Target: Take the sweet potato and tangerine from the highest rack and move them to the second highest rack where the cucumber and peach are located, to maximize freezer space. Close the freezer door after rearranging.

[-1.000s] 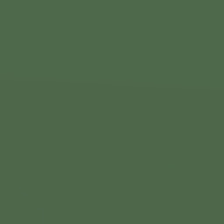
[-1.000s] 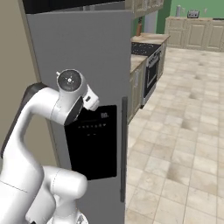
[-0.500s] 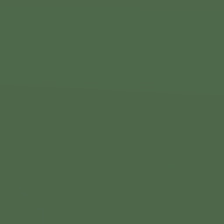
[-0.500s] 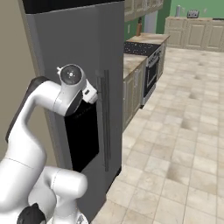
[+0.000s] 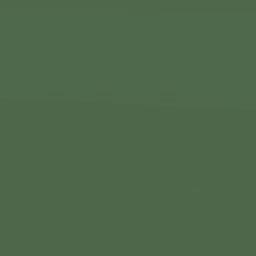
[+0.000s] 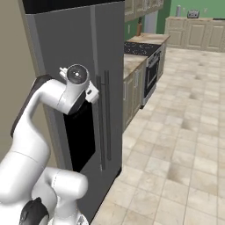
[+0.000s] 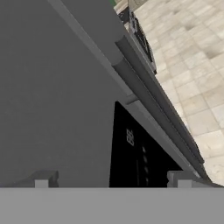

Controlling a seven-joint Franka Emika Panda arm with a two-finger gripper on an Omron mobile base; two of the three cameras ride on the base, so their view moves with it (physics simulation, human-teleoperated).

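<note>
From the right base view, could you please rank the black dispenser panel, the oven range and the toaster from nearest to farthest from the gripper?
The gripper is open, facing the freezer door.
1. Black dispenser panel: on the door, just below the hand.
2. Oven range: to the right, past the wooden counter.
3. Toaster: on the far back counter.

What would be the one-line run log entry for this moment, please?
stage: at freezer front | freezer door: shut | gripper: open, holding nothing, facing door by black panel | handle: not gripped

The freezer [image 6: 74,48] is grey, with a black panel [image 6: 81,136] and dark bar handles [image 6: 104,118]. The floor [image 6: 184,132] is mottled beige tile.
</note>
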